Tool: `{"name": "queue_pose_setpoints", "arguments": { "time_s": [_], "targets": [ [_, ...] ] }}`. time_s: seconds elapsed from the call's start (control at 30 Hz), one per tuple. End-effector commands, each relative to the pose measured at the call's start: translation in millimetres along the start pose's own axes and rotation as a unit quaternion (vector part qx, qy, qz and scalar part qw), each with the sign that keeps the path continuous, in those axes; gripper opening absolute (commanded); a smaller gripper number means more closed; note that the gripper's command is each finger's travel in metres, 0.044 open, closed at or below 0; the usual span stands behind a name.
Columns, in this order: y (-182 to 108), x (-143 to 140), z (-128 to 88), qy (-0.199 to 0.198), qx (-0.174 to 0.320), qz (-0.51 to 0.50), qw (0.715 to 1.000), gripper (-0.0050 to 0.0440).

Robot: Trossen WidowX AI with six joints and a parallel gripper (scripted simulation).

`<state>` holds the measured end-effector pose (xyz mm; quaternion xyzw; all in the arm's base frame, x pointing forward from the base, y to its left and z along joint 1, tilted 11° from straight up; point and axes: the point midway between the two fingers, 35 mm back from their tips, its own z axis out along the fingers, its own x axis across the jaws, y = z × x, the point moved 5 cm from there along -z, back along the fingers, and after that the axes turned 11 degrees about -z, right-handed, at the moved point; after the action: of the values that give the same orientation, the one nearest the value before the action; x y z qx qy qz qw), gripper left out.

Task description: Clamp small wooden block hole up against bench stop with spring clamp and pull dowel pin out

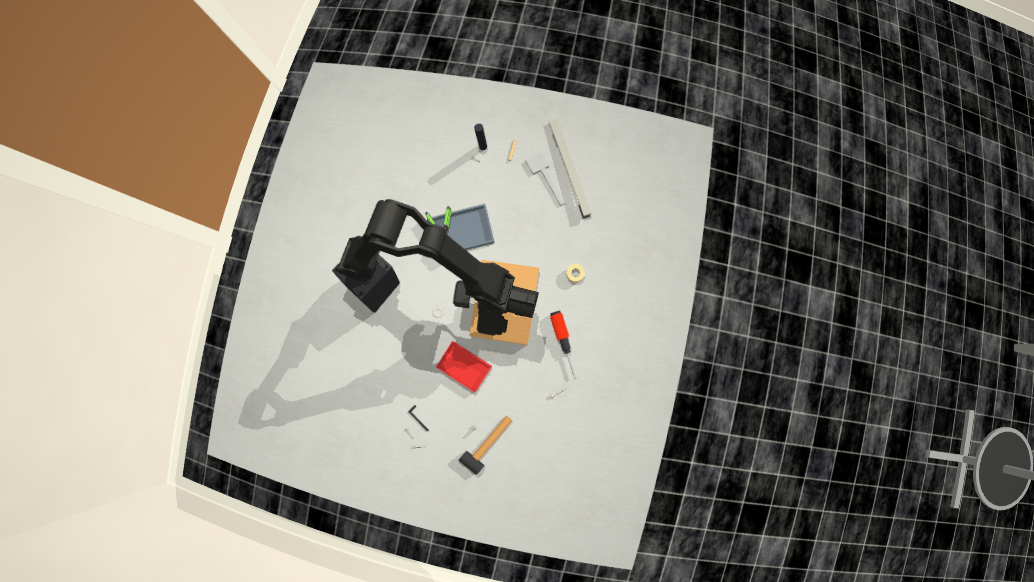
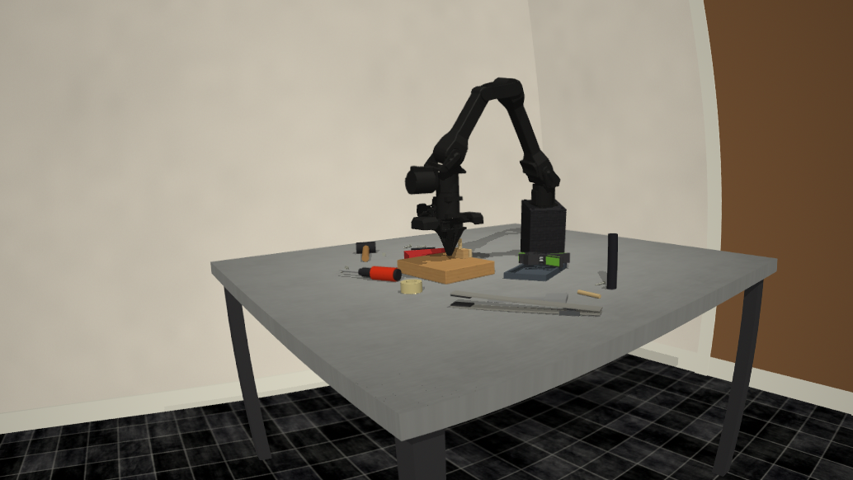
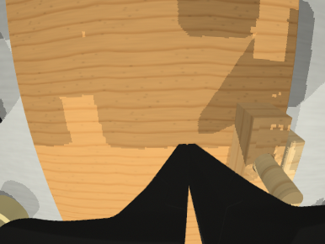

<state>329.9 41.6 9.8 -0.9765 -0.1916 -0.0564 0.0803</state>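
The wooden board [image 3: 151,71] fills the wrist view and also shows in the side view [image 2: 446,268]. The small wooden block [image 3: 263,126] sits near the board's right edge with its dowel pin [image 3: 274,177] standing up out of it. They also show in the side view, the block [image 2: 463,253] and the pin [image 2: 459,243]. My gripper [image 3: 186,151] is shut and empty. Its tips [image 2: 449,252] point straight down and are at or just above the board, close to the block's left side. Two pale lit patches show on the board. I can make out the spring clamp on the blue-grey tray.
Around the board lie a red tray [image 1: 463,366], a red-handled screwdriver [image 1: 560,328], a tape roll [image 1: 575,268] and a blue-grey tray [image 1: 466,225]. Farther off are a hammer [image 1: 486,444], a hex key [image 1: 410,411], a black cylinder [image 1: 480,136] and a long ruler [image 1: 569,169].
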Motion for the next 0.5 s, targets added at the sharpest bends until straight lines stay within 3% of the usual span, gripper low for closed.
{"name": "queue_pose_setpoints", "arguments": {
  "time_s": [0.0, 0.47],
  "targets": [
    [-1, -8, -1, -0.005, 0.002, 0.003, 1.0, 0.0],
    [-6, -30, -2, -0.005, 0.002, 0.003, 1.0, 0.0]
  ]
}}
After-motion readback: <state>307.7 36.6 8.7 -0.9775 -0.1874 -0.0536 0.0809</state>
